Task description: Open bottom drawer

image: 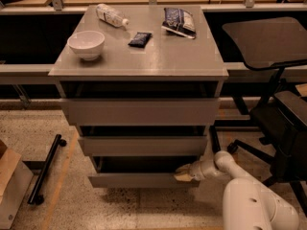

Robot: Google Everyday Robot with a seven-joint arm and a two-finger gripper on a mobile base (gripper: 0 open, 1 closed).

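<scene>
The grey cabinet [144, 61] has three drawers. The bottom drawer [139, 179] is the lowest one, with a flat handle-less grey front. It stands pulled out a little, with a dark gap above its front. My gripper [182, 174] is at the right end of that drawer front, at its top edge, on the end of my white arm [225, 164], which reaches in from the lower right. The middle drawer [142, 145] and the top drawer [140, 111] sit above it.
On the cabinet top lie a white bowl [86, 44], a plastic bottle [111, 15], a small dark packet [139, 38] and a blue snack bag [178, 21]. A black office chair [278, 104] stands at the right. A black bar [45, 169] and a cardboard box [8, 178] lie on the floor at the left.
</scene>
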